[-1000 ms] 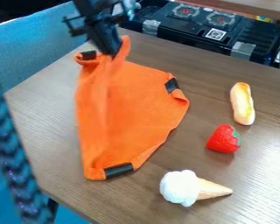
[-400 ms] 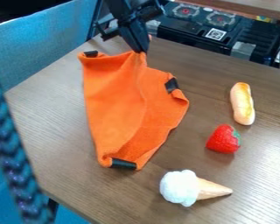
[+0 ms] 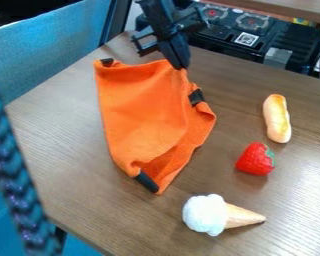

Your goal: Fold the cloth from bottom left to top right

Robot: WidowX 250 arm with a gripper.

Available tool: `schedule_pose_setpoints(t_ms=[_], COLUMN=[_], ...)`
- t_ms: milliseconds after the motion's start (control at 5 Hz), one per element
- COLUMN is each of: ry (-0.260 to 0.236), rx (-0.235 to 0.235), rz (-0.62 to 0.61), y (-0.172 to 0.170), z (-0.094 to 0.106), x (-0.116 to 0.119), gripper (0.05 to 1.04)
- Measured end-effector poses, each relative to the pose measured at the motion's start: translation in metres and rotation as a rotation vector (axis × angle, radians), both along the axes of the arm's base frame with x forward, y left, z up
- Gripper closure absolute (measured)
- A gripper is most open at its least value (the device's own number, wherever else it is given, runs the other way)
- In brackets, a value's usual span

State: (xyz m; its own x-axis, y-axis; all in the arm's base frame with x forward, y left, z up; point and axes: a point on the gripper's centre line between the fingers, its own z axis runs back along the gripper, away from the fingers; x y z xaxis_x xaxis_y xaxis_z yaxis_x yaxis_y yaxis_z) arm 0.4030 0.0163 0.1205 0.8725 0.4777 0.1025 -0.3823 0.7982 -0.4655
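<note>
the gripper point(image 3: 182, 67) is clamped on the orange cloth point(image 3: 142, 115) at its upper edge, between two black patches point(image 3: 197, 97). the cloth is spread on the table point(image 3: 69, 160), left of the bread point(image 3: 277, 118) and strawberry point(image 3: 255, 159) in the view, its narrow lower end near the ice cream point(image 3: 206, 215).

The arm point(image 3: 157, 11) is slanting down from the top edge, left of centre, and is leaning toward the right as it descends. Below it the gripper point(image 3: 182, 68) is hanging at the same tilt, pointing downward, its two fingers point(image 3: 173, 53) pressing together.
</note>
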Motion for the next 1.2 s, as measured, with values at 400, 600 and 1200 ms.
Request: schedule_pose_setpoints(t_ms=[400,600,1200], ry=[0.022,0.031,-0.092], rx=[0.042,0.044,0.278], rz=[-0.023,-0.042,-0.463], y=[-0.018,-0.025,0.011], z=[-0.029,-0.037,0.027], x=[0.023,0.029,-0.005], gripper=[0.61,0.303,0.084])
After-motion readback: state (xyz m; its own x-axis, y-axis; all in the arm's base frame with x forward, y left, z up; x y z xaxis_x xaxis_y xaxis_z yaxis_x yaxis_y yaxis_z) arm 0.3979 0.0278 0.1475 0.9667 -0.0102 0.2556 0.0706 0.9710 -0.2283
